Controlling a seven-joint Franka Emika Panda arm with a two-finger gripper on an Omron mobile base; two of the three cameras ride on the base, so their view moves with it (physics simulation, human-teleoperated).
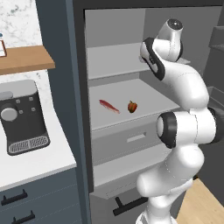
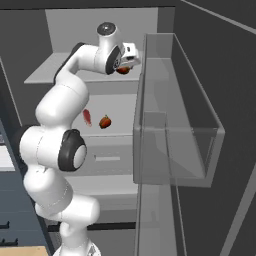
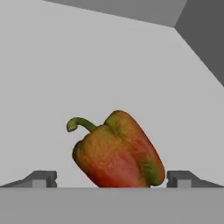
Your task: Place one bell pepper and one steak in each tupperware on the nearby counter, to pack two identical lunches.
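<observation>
Nearby, steak, second bell pepper, coffee machine

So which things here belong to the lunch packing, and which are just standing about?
Job:
- bell pepper between the open gripper fingers
- second bell pepper on the fridge shelf
- steak beside it
- counter

Standing about:
- coffee machine
- wooden shelf
</observation>
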